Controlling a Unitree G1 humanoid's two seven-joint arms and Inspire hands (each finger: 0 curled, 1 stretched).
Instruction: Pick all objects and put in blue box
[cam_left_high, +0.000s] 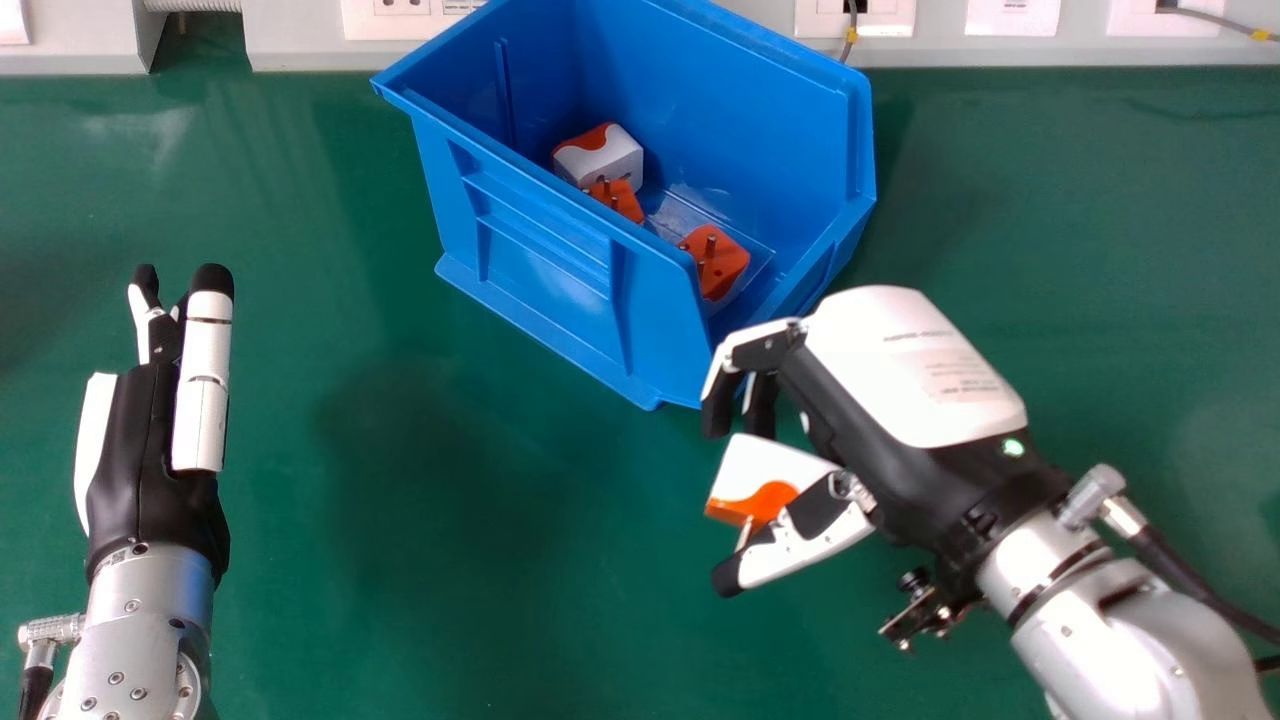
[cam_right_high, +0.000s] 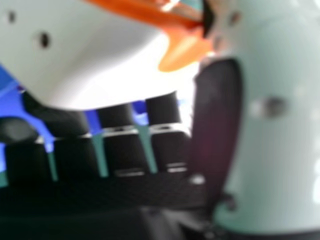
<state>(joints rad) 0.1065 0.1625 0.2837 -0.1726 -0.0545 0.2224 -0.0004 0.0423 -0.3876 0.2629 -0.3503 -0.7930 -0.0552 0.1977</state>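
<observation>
Right at the fingers (cam_left_high: 717, 408), they're half curled, with the thumb (cam_left_high: 800, 550) opposite, and between them sits a white-and-orange adapter (cam_left_high: 762, 465), held fast! Its orange side lies toward the thumb, pins that way too. The right hand (cam_left_high: 905, 365) is angled in from the right, just beside the near end of the blue box (cam_left_high: 530, 260), and the held adapter is outside the walls. Look in the box: a white adapter with an orange top (cam_left_high: 610, 157) at the back, an orange-faced one (cam_left_high: 618, 198) right by it, and another orange-faced adapter (cam_left_high: 715, 262) nearer the hand, pins up. Across the green table (cam_left_high: 420, 560), over at the left, the left hand (cam_left_high: 145, 460) has its fingers out straight, holding nothing.
</observation>
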